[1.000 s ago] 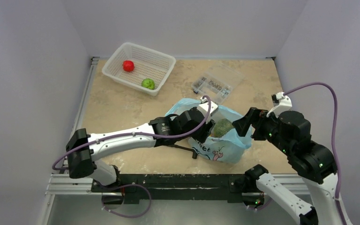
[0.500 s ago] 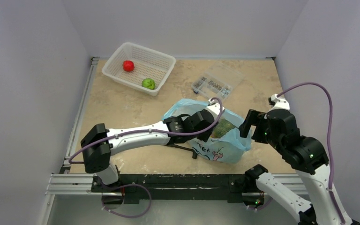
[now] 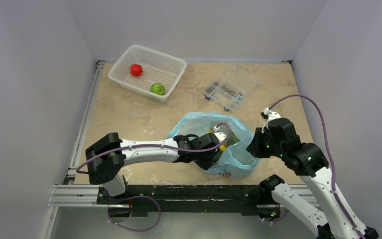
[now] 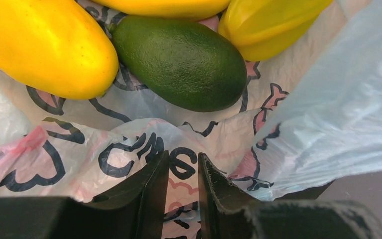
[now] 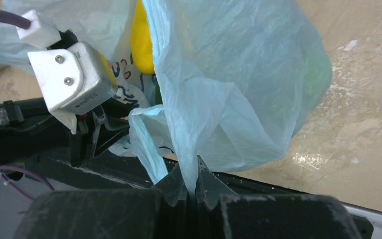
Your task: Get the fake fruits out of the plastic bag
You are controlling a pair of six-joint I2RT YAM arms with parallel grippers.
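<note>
Green first: holding the plastic bag (image 5: 238, 89) pinched in the right gripper (image 5: 191, 186), widening the narrow left gripper (image 4: 183, 189) before reaching the green fruit (image 4: 181, 62) at twelve o'clock.

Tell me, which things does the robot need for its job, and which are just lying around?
For the job: light-blue plastic bag; avocado and yellow fruits inside it; red fruit and green fruit in the white mesh basket.
Just lying around: clear box of small parts.
</note>
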